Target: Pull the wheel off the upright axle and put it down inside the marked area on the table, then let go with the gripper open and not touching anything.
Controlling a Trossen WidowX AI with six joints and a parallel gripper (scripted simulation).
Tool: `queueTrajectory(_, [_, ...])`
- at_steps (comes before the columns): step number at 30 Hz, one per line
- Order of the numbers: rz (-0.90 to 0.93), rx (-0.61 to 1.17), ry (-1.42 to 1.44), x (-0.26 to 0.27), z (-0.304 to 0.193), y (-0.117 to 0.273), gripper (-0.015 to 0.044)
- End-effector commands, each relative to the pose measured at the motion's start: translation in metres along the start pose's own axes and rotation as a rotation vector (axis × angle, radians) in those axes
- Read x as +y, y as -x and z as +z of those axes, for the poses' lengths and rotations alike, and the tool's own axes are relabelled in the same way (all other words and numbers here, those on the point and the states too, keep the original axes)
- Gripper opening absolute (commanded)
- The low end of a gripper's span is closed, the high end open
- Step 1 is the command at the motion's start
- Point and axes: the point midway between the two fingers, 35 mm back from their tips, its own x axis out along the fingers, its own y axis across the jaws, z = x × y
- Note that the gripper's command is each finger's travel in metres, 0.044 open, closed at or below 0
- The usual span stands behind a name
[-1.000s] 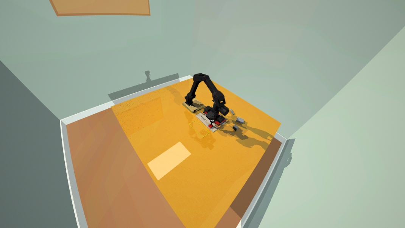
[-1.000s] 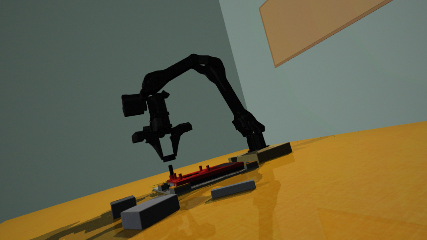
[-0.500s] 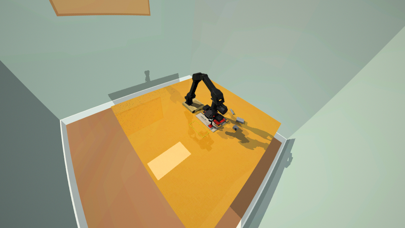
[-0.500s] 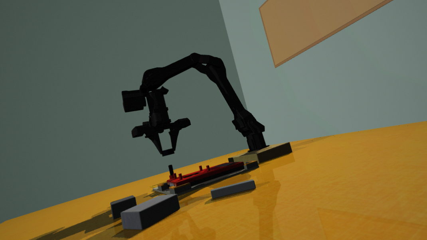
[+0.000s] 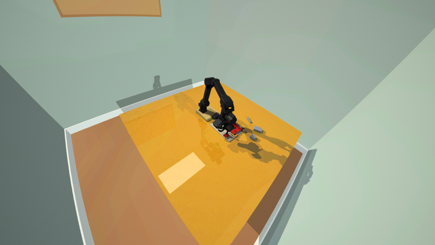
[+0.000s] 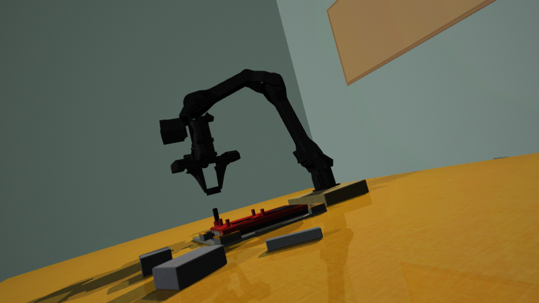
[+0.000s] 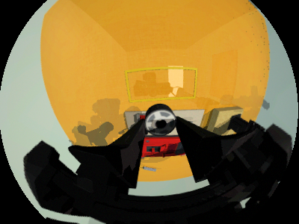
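My gripper [image 6: 212, 190] [image 7: 160, 120] is shut on the wheel [image 6: 213, 192] [image 7: 150, 122], a dark-rimmed disc with light grey spokes, held flat between the fingertips. The upright black axle [image 6: 215, 214] stands below it, with a gap between axle tip and wheel in the exterior view, so the wheel is off the axle. The axle rises from the end of the red fixture [image 6: 241, 223] [image 7: 161, 141] [image 5: 236, 130]. The marked area, a yellow outline [image 7: 128, 86] [image 5: 210, 140] on the table, lies beside the fixture's base plate, and the wheel is not over it in the wrist view.
The light grey base plate [image 7: 190, 116] lies under the fixture. Three loose grey blocks [image 6: 199, 265] [image 6: 156, 260] [image 6: 293, 238] lie on the fixture's other side from the outline. The arm's base board [image 6: 346, 192] [image 7: 214, 120] is beyond one end of the plate.
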Motion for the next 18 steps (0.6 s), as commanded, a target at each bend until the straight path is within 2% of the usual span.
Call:
queueTrajectory(1, [0.005, 0.001, 0.003, -0.006, 0.010, 0.002, 0.0000])
queueTrajectory(11, [0.006, -0.003, 0.003, -0.024, 0.037, 0.004, 0.0000])
queueTrajectory(18, [0.006, -0.003, 0.003, -0.025, 0.038, -0.003, 0.0000])
